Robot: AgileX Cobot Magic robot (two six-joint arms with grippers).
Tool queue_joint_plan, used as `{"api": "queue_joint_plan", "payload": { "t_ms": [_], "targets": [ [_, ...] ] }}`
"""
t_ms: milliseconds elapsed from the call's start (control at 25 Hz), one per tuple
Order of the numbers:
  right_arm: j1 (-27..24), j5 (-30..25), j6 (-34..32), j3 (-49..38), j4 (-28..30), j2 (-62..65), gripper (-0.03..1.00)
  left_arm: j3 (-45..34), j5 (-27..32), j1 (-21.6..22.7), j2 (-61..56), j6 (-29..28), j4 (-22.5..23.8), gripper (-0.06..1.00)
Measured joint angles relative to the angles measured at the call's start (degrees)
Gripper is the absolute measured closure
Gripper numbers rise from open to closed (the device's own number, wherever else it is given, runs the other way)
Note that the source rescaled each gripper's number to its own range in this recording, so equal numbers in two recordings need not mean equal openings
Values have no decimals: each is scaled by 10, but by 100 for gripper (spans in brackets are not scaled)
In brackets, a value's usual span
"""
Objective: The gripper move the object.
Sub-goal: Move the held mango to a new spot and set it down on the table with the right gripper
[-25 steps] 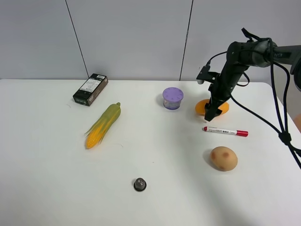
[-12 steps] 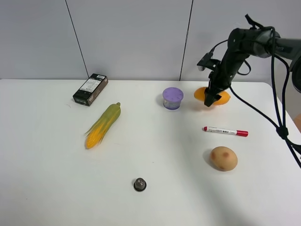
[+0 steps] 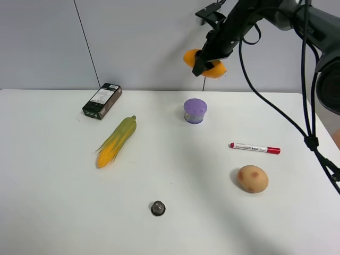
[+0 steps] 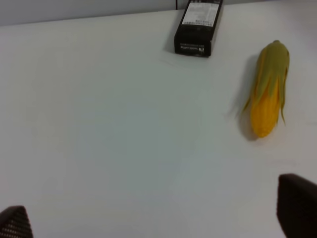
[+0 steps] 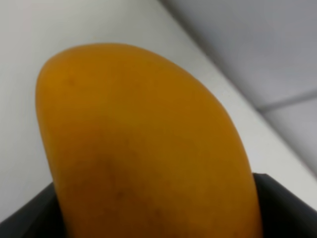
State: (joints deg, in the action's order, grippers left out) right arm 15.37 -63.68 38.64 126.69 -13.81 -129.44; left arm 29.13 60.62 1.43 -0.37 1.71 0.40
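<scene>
My right gripper (image 3: pixel 205 61) is shut on the orange-yellow mango (image 3: pixel 190 57) and holds it high in the air, above and just behind the purple cup (image 3: pixel 195 111). In the right wrist view the mango (image 5: pixel 143 148) fills most of the picture, with the dark jaws at the lower corners. My left gripper (image 4: pixel 156 218) is open and empty; only its two black fingertips (image 4: pixel 297 210) show, high over bare table. The left arm is out of the exterior high view.
On the white table (image 3: pixel 53 202) lie a corn cob (image 3: pixel 116 141), a black box (image 3: pixel 102 100), a red-capped marker (image 3: pixel 255 148), a tan potato (image 3: pixel 252 178) and a small dark round piece (image 3: pixel 158 207). Corn (image 4: pixel 269 94) and box (image 4: pixel 199 26) show in the left wrist view.
My right gripper has lifted the mango off the table from right of the purple cup and carried it up and to the left. Nothing else has moved.
</scene>
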Motion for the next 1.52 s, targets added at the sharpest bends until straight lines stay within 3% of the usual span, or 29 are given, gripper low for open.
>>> {"api": "queue_joint_plan", "payload": {
  "t_ms": [400, 720, 1200, 1360, 1520],
  "targets": [
    [88, 4, -183, 0, -46, -53, 97, 0, 0, 0, 0, 0, 0, -6],
    [126, 4, -268, 0, -21, -113, 97, 0, 0, 0, 0, 0, 0, -6],
    [129, -15, -274, 0, 23, -149, 96, 0, 0, 0, 0, 0, 0, -6],
    [133, -8, -281, 0, 33, -152, 81, 0, 0, 0, 0, 0, 0, -6],
    [138, 3, -287, 0, 31, -152, 77, 0, 0, 0, 0, 0, 0, -6]
  ]
}}
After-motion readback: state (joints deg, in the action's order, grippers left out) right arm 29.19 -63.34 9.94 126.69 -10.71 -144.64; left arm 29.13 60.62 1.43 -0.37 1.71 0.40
